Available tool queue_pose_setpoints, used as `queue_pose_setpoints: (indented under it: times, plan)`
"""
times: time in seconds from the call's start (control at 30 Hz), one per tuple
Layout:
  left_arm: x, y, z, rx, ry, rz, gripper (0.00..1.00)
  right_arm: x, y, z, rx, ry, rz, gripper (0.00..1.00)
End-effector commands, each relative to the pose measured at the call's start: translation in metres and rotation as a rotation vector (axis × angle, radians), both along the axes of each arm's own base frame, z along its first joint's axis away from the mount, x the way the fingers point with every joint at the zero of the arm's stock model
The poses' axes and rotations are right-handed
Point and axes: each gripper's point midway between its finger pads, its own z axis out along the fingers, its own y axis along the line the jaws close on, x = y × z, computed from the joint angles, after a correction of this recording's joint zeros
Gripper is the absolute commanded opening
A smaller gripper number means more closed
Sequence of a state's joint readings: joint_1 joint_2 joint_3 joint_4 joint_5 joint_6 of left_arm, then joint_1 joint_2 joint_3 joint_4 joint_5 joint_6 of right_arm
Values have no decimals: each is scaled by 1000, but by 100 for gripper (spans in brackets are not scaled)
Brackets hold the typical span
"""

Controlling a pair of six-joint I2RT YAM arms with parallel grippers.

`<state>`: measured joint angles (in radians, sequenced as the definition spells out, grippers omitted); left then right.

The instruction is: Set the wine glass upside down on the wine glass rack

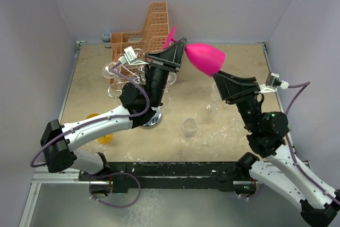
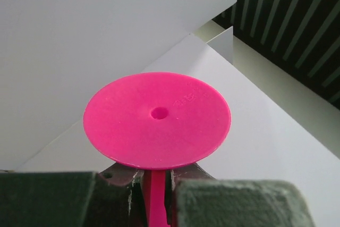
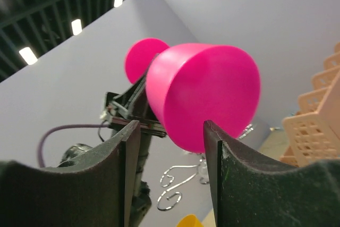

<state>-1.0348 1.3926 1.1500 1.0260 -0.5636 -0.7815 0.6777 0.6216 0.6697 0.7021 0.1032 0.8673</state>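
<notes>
Wine glass (image 1: 204,59): bright pink, opaque. Held in the air above the back of the table (image 1: 239,57), lying roughly on its side. Foot points to the left and slightly toward the back, bowl toward the right arm. Not on the rack; sits to the right of it in the top view.

Left gripper (image 2: 154,182): closed on the stem just under the foot. Stem shows as a pink strip pinched between the two fingers, with the round foot filling the wrist view above them.

Right gripper (image 3: 172,131): fingers spread wide and not gripping. Lower side of the bowl sits between the tips. A clear gap shows at the finger on the left of the wrist view; contact at the other finger cannot be told.

Wine glass rack (image 1: 127,73): silver wire stand with curled arms, at the left rear of the table, partly hidden behind the left arm. Shiny round base shows below the forearm. Whether anything hangs on it cannot be told.

Orange basket (image 1: 143,30): perforated, stepped, against the back wall just behind the rack.

Clear glass (image 1: 188,128): upright on the table, centre front.

Second clear glass (image 1: 212,102): on the table beside the right arm.

Yellow item (image 1: 101,131): on the table at the left, partly under the left arm; kind unclear.
</notes>
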Motion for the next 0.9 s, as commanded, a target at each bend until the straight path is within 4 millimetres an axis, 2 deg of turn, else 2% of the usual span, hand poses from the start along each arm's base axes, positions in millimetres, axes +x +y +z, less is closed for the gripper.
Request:
queue_pose_setpoints:
  times: [0.0,0.17,0.27,0.37,0.43,0.6,0.7,0.87]
  plan:
    - [-12,3,34,123,-134,64,0,11,-25,-3,-26,122,-135,54]
    - [-11,-10,40,330,-208,123,0,19,-45,-13,-35,248,-230,57]
    - [-8,-17,38,478,-235,158,0,16,-54,-5,-32,245,-259,58]
    - [-10,-27,33,633,-304,178,0,6,-51,20,-71,153,-243,59]
    - [-12,-35,29,741,-367,185,0,-9,-52,54,-109,39,-240,59]
    - [-21,-39,21,885,-506,218,0,-26,-50,103,-195,-99,-240,61]
    - [-28,-41,15,943,-593,235,0,-33,-42,116,-191,-140,-189,63]
    - [-37,-43,16,964,-689,252,0,-24,-22,114,-215,-100,-114,64]
